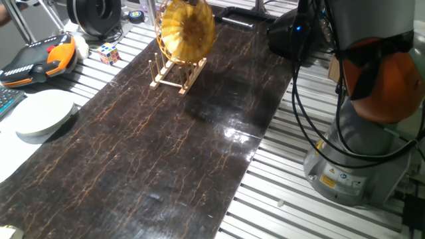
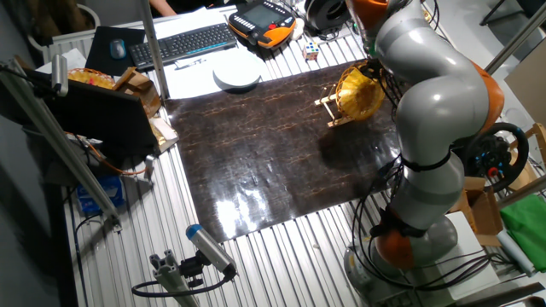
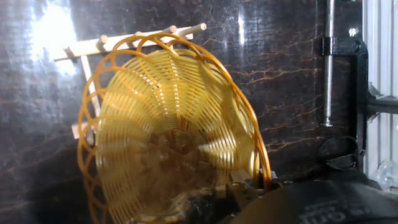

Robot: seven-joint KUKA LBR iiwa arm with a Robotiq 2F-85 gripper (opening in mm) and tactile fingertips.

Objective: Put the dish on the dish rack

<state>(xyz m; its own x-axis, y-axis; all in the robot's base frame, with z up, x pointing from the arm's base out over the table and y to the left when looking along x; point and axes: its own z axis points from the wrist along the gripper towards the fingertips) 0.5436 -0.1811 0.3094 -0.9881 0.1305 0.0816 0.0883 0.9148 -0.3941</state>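
The yellow woven dish (image 1: 185, 31) hangs above the small wooden dish rack (image 1: 174, 75) at the far end of the dark worktop (image 1: 166, 153), directly below the claw (image 3: 242, 186). The claw grips its rim.

You see the yellow woven dish (image 1: 186, 30) held, tilted, above the light wooden dish rack (image 1: 174, 76).

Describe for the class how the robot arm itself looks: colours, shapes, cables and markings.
The arm is built of rounded, glossy silver-grey segments with orange bands at the joints. Black cables hang beside its round base, which carries small warning labels. The gripper looks dark, mostly blurred.
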